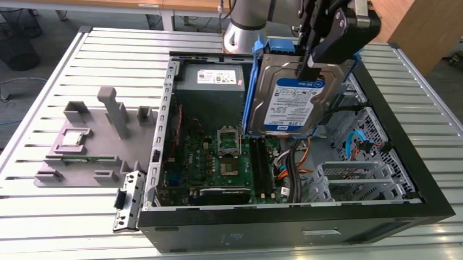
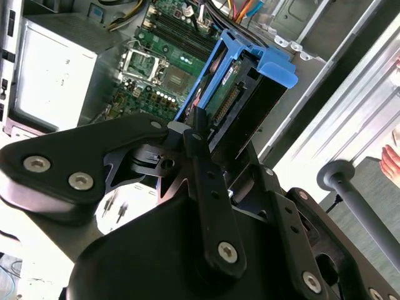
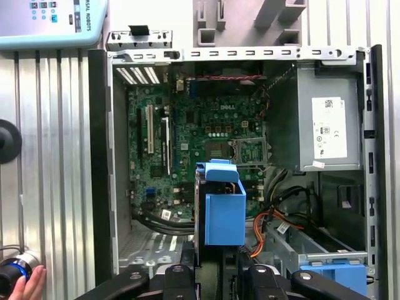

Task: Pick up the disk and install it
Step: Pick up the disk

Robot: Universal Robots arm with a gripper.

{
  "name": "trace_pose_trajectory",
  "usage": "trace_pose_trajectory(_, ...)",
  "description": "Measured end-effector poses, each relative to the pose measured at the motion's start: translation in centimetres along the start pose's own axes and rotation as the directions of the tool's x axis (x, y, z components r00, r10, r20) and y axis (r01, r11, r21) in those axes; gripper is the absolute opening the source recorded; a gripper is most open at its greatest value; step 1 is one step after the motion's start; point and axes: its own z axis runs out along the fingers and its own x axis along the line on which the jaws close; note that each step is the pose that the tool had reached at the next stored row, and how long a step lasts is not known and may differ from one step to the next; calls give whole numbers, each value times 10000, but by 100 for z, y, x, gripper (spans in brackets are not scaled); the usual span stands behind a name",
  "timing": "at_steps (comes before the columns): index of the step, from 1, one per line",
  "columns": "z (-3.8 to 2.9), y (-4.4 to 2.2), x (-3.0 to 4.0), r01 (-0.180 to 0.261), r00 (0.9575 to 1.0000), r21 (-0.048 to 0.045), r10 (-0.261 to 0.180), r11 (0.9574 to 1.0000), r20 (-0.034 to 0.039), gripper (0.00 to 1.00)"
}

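Observation:
The disk (image 1: 295,104), a silver hard drive with a white-and-blue label and blue side rails, hangs tilted on edge above the open computer case (image 1: 289,225). My gripper (image 1: 313,64) is shut on its upper end. In the second wrist view the disk (image 2: 240,94) points down toward the motherboard, with the gripper (image 2: 192,128) clamped on its near end. In the first wrist view the disk (image 3: 222,209) shows end-on as a blue block over the case's middle, just above the gripper (image 3: 215,265).
Inside the case are the motherboard (image 1: 224,157), a grey power supply box (image 1: 217,81), loose cables and a metal drive cage (image 1: 354,179). A bare blue bracket (image 3: 331,275) sits in a bay. A grey fixture (image 1: 87,146) stands at the exterior view's left. A hand (image 3: 28,284) is nearby.

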Motion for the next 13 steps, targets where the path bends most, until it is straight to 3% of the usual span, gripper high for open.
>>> trace_pose_trajectory(13,-7,-23,248,0,10000,0,0,10000,-4,35)
